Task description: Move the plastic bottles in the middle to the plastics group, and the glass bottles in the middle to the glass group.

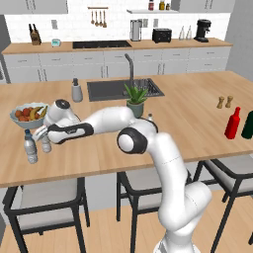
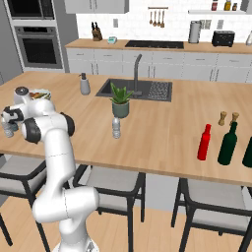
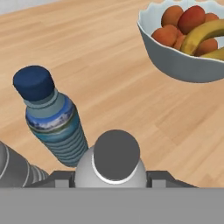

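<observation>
One pale-capped plastic bottle (image 3: pixel 113 168) sits between the fingers of the hand (image 1: pixel 43 137), which is open around it; the bottle stands upright on the desk (image 1: pixel 197 123) near the left end. Just beside it stands the blue-capped water bottle (image 3: pixel 52 119), upright, a narrow gap between them in the hand view. A fruit bowl (image 1: pixel 28 115) with oranges and a banana rests a little further back, near the same end. Second pale-capped bottle (image 2: pixel 116 127) stands mid-desk, just in front of a small potted plant (image 2: pixel 120 101) by the sink (image 2: pixel 135 89). Far off toward the right end, the red glass bottle (image 2: pixel 204 142) stands upright next to the dark green bottle (image 2: pixel 228 144), with two brown shakers (image 2: pixel 228 118) behind them.
</observation>
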